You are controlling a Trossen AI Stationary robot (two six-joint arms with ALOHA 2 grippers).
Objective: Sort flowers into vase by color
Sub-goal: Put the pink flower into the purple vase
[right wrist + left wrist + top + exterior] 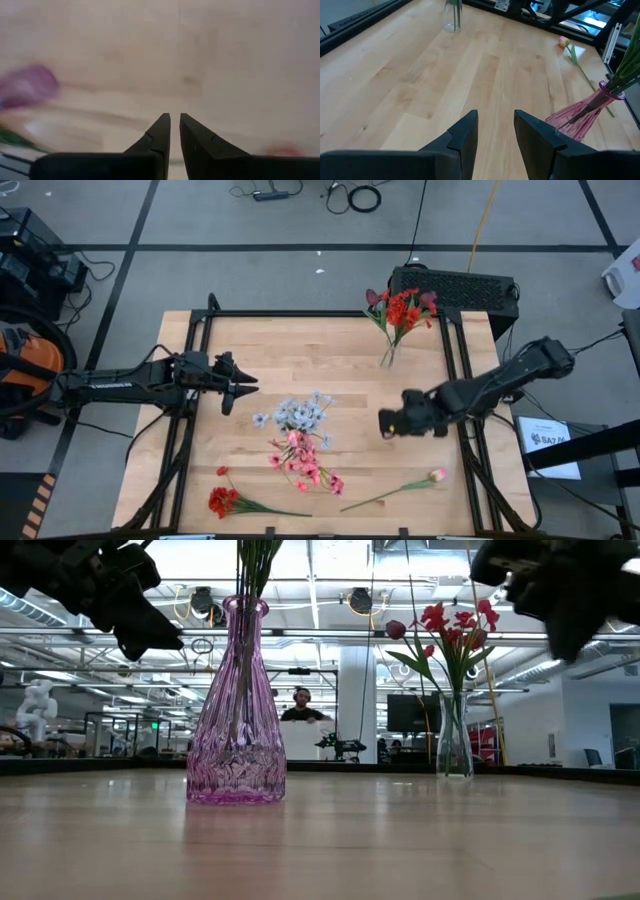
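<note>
A purple glass vase (237,710) stands mid-table and holds pink and pale blue-white flowers (300,442). At the far right a clear vase (455,745) holds red flowers (402,310). A red spray (222,500) lies flat near the front left. A single pink bud (437,474) on a long stalk lies flat at the front right. My left gripper (250,385) hovers open left of the purple vase, with nothing between its fingers. My right gripper (383,423) hangs above the table right of the purple vase, pointing steeply down, its fingers (162,130) almost together and empty.
Black frame rails (200,380) run along the table's left and right sides. A black perforated box (455,285) sits behind the far right corner. Bare wood (330,370) lies open between the two vases and in front of my left gripper.
</note>
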